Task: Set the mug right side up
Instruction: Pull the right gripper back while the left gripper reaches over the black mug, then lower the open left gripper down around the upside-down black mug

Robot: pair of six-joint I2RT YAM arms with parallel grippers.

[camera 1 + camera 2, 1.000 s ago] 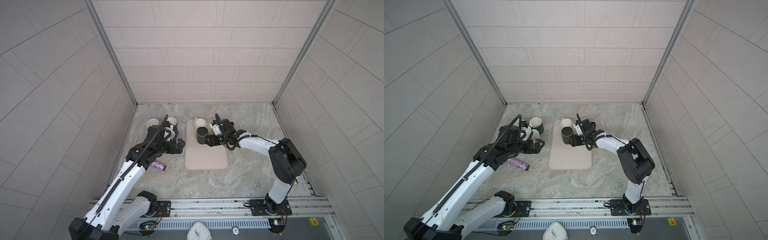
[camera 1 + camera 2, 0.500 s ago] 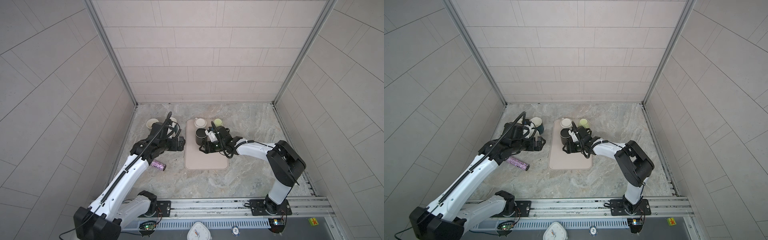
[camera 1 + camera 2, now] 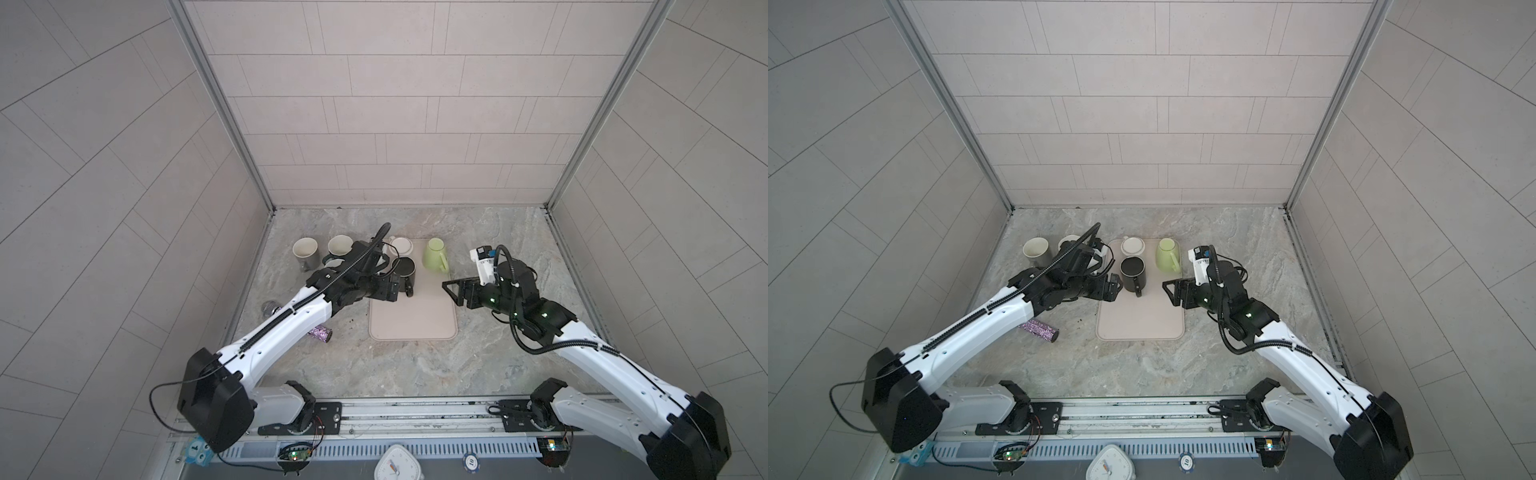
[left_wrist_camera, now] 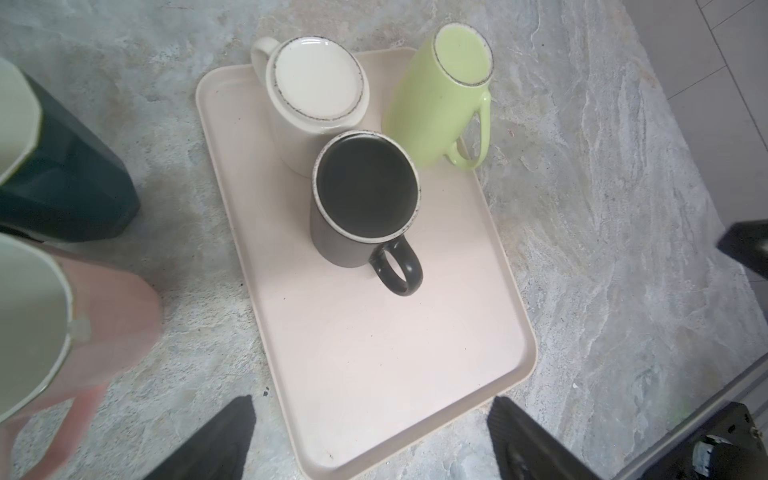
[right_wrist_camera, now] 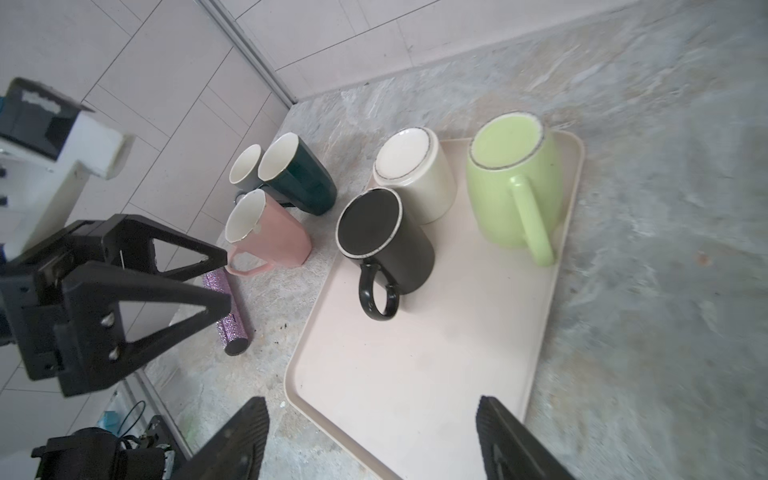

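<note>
Beige tray (image 4: 374,353) on our marbled table (image 4: 602,208) carries three mugs at its far end. We see the cream mug (image 4: 316,79) and the green mug (image 4: 432,104) standing bottom up, with the black mug (image 4: 365,187) close in front of them. We cannot tell whether its dark, pale-ringed top is mouth or base. Our left gripper (image 4: 370,401) hovers by the tray's left edge, claw wide and empty. Our right gripper (image 5: 370,401) hangs off the right edge, apart from the mugs, claw wide, holding nothing
</note>
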